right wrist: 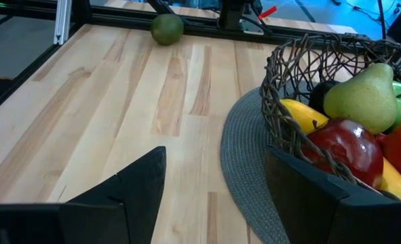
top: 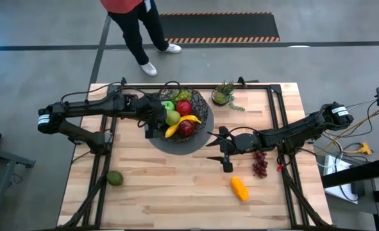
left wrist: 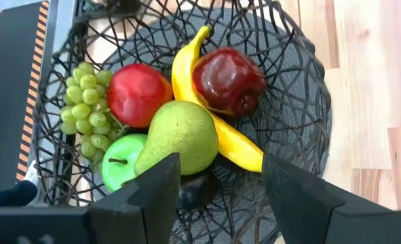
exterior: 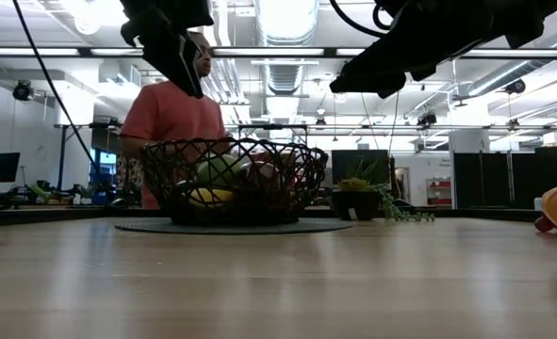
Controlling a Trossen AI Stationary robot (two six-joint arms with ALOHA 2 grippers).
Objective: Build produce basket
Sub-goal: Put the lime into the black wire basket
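While lime (top: 115, 178) waits far left on the tabletop (top: 163, 192), left end effector (top: 152, 124) hangs spread and empty over basket (top: 202, 138); right end effector (top: 224, 154) spread, empty, beside grapes (top: 260, 163) and orange piece (top: 240, 188). Risk: right fingers catching the wire rim, shifting basket. No legible writing

Black wire basket (top: 205, 115) holding fruit, purple grapes (top: 260, 164), orange piece (top: 240, 189), lime (top: 115, 178) on table
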